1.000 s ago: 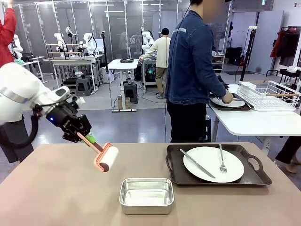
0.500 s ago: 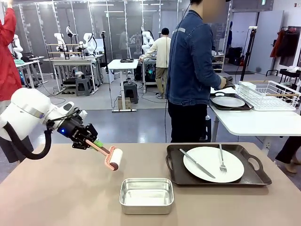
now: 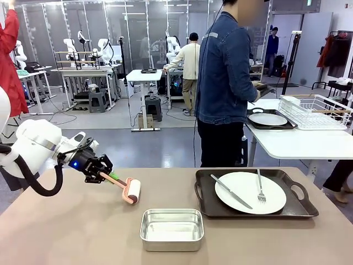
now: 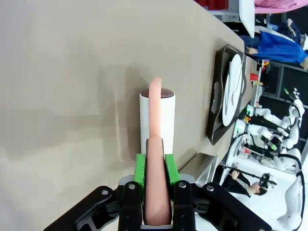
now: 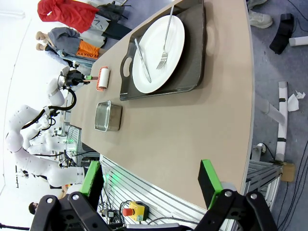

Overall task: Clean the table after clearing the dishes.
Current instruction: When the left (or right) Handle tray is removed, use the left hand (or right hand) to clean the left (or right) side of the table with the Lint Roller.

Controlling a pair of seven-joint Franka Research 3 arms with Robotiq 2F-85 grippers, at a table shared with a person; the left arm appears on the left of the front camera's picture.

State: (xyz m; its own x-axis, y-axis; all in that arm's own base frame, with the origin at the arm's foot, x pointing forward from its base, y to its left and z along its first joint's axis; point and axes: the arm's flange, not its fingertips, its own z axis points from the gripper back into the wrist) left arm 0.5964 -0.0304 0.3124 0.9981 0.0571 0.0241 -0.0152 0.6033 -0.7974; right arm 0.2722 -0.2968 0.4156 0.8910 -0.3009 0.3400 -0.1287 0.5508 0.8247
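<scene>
Left gripper [image 3: 105, 175] pinches a lint roller [image 3: 131, 191] by its pink handle, the roll low over the tabletop's [image 3: 66, 232] far left side. Right gripper [image 5: 150, 178] is spread wide by the near right corner.

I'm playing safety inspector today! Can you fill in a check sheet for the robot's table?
Surface: table, plain beige top, no spills seen.
Job's things: plate with knife and fork on a tray at the table's right; second plate on another tray on the white table behind.
Clutter: steel pan, empty, front middle.
Grippers: left gripper, fingers shut on the lint roller handle, roller low at the tabletop, contact unclear; right gripper open, holding nothing.
Cables: black cable loops beside the left arm.
Surroundings: person in denim jacket at the white table, beside a wire rack.
</scene>
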